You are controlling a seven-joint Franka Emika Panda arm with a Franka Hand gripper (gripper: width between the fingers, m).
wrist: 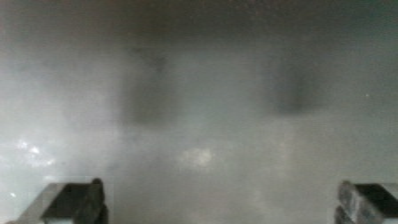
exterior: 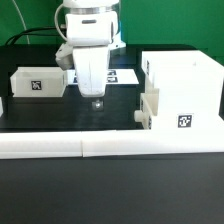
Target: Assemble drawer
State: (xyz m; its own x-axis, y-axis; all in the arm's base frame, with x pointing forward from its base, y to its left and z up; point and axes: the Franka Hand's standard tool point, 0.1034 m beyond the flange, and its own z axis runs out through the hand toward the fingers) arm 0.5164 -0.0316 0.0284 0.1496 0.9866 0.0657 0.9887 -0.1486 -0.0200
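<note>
The large white drawer housing stands at the exterior view's right, with a square tag on its front. One small white drawer sticks out of the housing's side. A tray with a tag stands at the exterior view's left. My gripper hangs over the dark table between the left tray and the housing, touching neither. In the wrist view the two fingertips stand far apart with only blurred grey surface between them. The gripper is open and holds nothing.
A long low white border rail runs along the table's front. The marker board lies flat behind my gripper. Another white piece shows at the exterior view's left edge.
</note>
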